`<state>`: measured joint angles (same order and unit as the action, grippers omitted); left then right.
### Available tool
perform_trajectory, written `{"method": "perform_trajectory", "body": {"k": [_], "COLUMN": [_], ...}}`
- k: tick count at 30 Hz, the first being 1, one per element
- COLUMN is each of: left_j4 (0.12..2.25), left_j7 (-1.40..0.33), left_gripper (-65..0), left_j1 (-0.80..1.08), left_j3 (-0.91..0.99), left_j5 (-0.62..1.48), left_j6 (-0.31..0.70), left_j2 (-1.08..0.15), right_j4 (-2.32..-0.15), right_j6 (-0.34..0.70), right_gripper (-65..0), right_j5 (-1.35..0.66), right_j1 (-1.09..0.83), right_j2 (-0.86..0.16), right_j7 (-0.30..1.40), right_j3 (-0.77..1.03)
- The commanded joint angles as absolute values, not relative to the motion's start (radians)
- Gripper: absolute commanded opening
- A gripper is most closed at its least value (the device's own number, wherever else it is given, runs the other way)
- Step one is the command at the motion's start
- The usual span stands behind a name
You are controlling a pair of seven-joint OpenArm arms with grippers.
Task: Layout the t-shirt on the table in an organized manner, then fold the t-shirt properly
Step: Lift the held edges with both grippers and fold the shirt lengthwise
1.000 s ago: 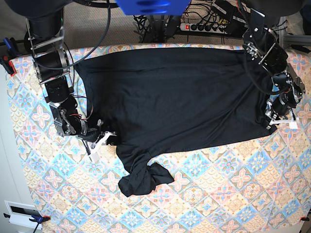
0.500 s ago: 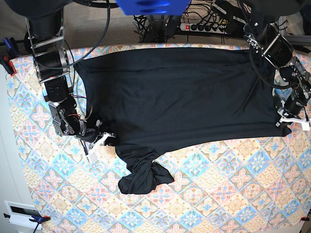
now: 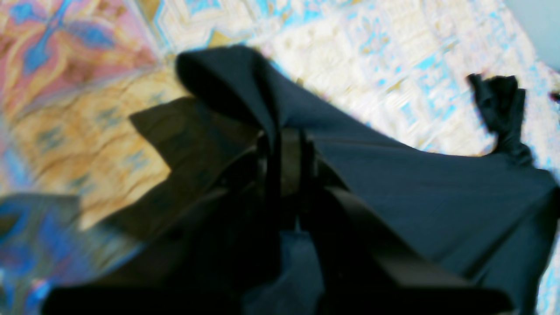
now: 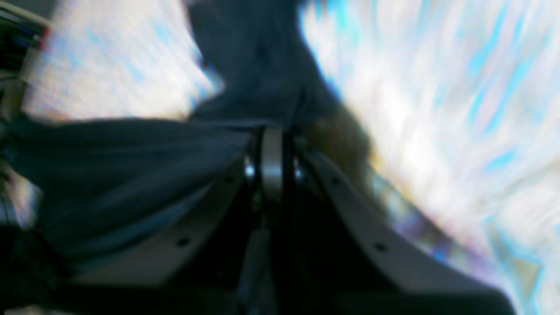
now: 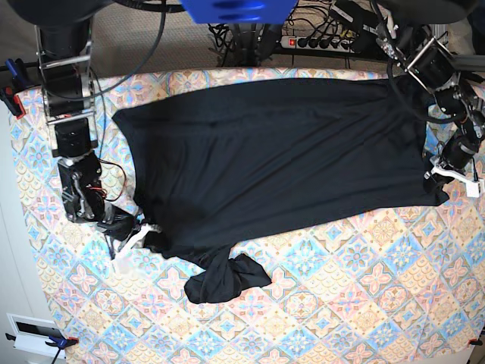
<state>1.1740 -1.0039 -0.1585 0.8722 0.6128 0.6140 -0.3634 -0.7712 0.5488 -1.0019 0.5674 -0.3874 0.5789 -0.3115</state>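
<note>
The black t-shirt [image 5: 273, 159] lies spread wide across the patterned table [image 5: 341, 303], pulled taut between both arms. One sleeve is bunched in a knot-like lump [image 5: 227, 279] at the front. On the view's left, my right gripper [image 5: 136, 233] is shut on the shirt's lower corner; the blurred right wrist view shows the gripper [image 4: 271, 135] with dark fabric [image 4: 245, 65] pinched between its tips. On the view's right, my left gripper [image 5: 453, 177] is shut on the opposite edge. In the left wrist view the gripper [image 3: 286, 138] clamps a fold of cloth [image 3: 245, 83].
A power strip [image 5: 318, 42] and cables lie behind the table's back edge. A red clamp [image 5: 11, 98] sits on the left edge and a blue clamp [image 5: 53, 341] on the front left corner. Bare tablecloth stretches along the front.
Both arms have moved with the shirt in their grip. The right gripper went left and forward, the left gripper went up, and the shirt is stretched wider.
</note>
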Motion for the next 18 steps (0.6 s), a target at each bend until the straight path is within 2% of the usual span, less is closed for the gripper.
{"method": "perform_trajectory", "body": {"k": [1,9,18], "left_j4": [1.225,1.372,1.391], "left_j7": [-0.977,-0.975,-0.975], "left_gripper": [-65.0,-65.0,-65.0], "left_j1": [-0.170,-0.059,0.016], "left_j3": [0.848,0.779,0.785], "left_j5": [0.651,0.714,0.743], "left_j6": [0.621,0.621,0.625], "left_j2": [-0.390,-0.390,-0.397], "right_j4": [-0.806,-0.885,-0.886], "right_j6": [0.553,0.553,0.553], "right_gripper": [-65.0,-65.0,-65.0], "right_j5": [-1.003,-1.003,-1.003], "right_j1": [0.552,0.409,0.308], "right_j2": [-0.390,-0.392,-0.392], "right_j7": [0.582,0.628,0.631], "right_j3": [-0.292,-0.168,-0.047]}}
